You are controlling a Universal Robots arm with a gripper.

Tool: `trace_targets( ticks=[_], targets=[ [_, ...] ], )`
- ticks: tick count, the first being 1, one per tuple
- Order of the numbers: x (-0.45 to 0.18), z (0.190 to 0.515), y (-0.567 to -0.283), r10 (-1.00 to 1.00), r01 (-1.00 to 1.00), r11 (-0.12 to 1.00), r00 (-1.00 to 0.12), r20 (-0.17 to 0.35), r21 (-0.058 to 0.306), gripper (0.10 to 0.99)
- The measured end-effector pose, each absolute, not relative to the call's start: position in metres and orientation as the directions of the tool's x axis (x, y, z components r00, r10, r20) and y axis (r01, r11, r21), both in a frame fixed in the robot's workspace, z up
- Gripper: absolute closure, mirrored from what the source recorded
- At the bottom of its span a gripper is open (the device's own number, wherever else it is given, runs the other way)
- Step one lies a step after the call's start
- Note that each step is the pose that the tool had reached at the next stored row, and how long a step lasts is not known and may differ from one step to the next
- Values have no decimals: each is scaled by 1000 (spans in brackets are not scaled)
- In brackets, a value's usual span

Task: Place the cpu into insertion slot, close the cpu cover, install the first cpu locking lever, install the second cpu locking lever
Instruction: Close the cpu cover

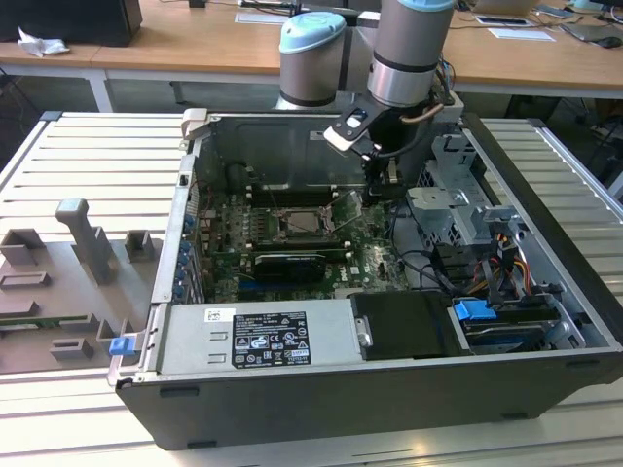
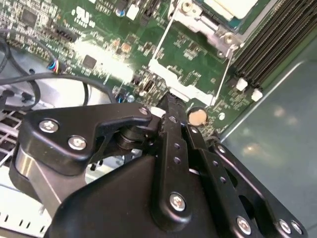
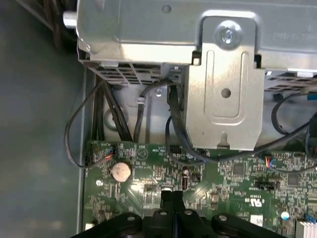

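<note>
The cpu (image 2: 232,7), cut off at the second wrist view's edge, sits in the insertion slot (image 2: 208,22), the cpu cover (image 2: 179,83) flipped open; the gripper (image 2: 169,103), fingers pressed together, hangs beside it. Here the case (image 1: 545,321) rests on a slatted table (image 1: 58,156), wooden desks (image 1: 195,49) behind

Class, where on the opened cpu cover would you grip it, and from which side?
Probably the cpu cover's free edge, the silvery strip farthest from the cpu. Come from the gripper's side: the thin frame seems to lie swung open toward it, so that edge is nearest.
</note>
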State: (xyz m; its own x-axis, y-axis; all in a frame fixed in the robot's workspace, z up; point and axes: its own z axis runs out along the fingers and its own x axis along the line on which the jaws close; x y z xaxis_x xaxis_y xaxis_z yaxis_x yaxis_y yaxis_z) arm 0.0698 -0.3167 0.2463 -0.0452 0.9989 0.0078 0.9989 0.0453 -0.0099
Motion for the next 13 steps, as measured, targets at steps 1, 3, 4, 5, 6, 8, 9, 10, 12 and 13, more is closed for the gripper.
trace_targets(
  ticks=[1,3,4,5,6,8,9,10,12,13],
  targets=[
    [70,246,-317,999,999,45,-45,8,-18,980],
    [69,246,-317,999,999,45,-45,8,-26,980],
    [68,246,-317,999,999,45,-45,8,-26,980],
    [66,246,-317,999,999,45,-45,8,-26,980],
    [65,246,-317,999,999,45,-45,9,-26,980],
    [60,246,-317,999,999,45,-45,8,-26,980],
    [58,246,-317,999,999,45,-45,8,-26,980],
    [56,246,-317,999,999,45,-45,8,-26,980],
    [53,246,-317,999,999,45,-45,9,-26,980],
    [53,246,-317,999,999,45,-45,9,-26,980]
  ],
)
